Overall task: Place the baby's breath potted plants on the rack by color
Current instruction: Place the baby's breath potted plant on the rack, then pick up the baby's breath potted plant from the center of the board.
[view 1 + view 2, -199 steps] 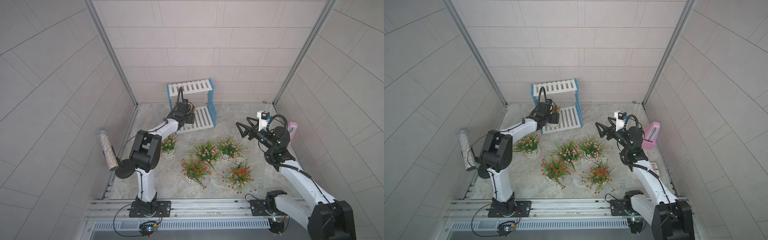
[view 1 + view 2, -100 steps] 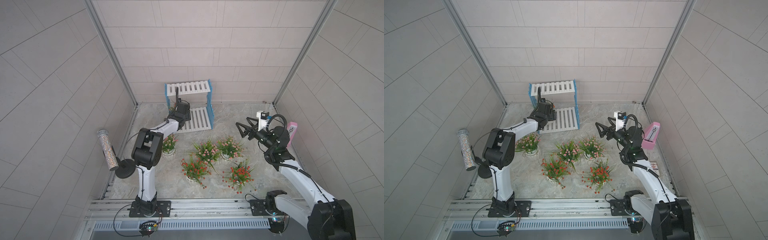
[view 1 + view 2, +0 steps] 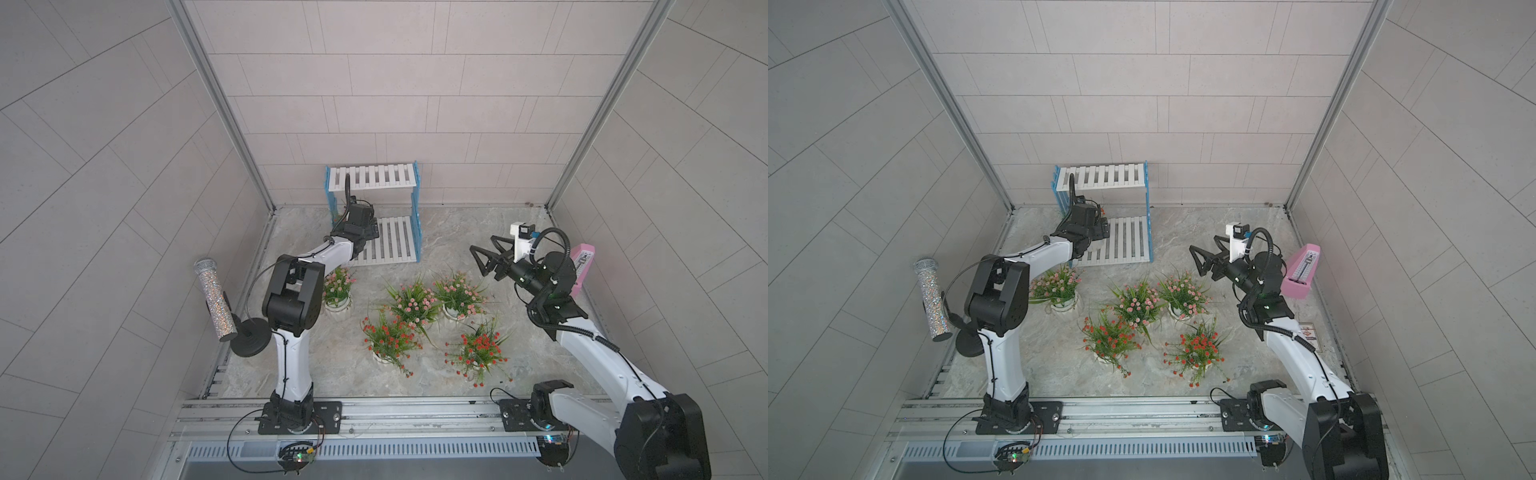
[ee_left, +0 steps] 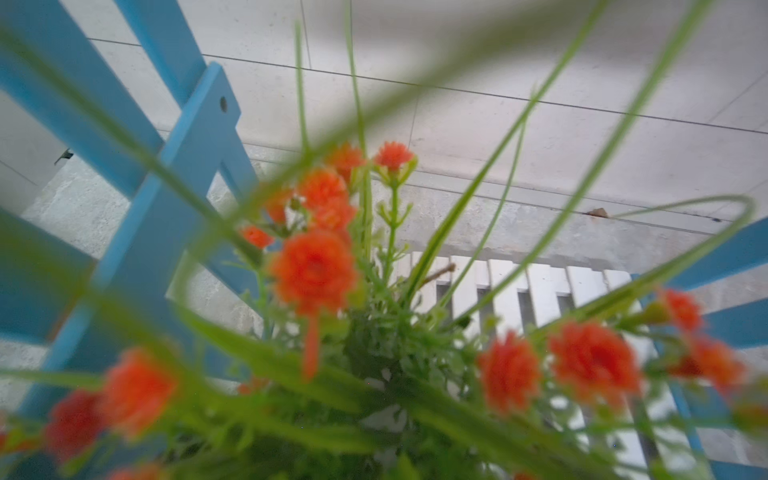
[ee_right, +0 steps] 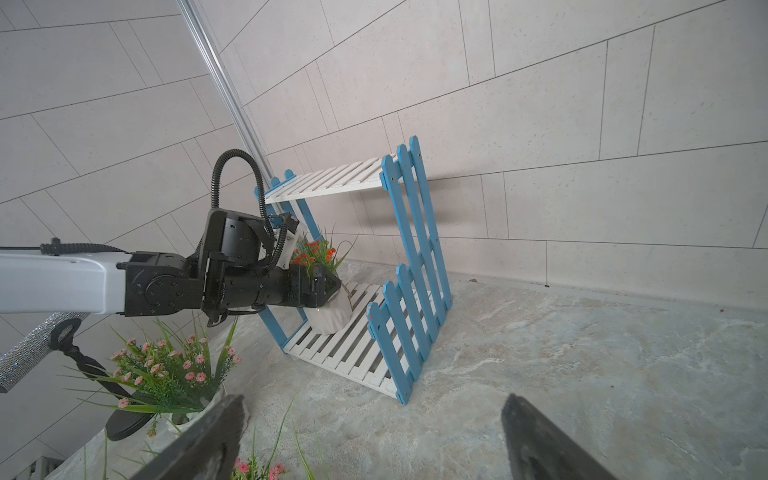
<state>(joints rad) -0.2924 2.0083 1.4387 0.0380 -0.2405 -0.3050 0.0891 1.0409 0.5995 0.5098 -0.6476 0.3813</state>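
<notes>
At the rack (image 3: 374,182), the left arm (image 3: 332,253) stretches level, left fingers (image 5: 328,286) unclear; right fingers (image 5: 208,440) apart.

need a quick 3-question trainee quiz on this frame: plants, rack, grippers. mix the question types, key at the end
1. How many potted plants stand on the table, off the rack?
2. True or false: the right gripper holds a pink plant.
3. The red-orange plant at the left gripper is at: A) the upper shelf, B) the lower shelf, C) the table.

Key
1. Five: three pink plants, two red-orange plants.
2. False: it is open and empty.
3. B.
</notes>
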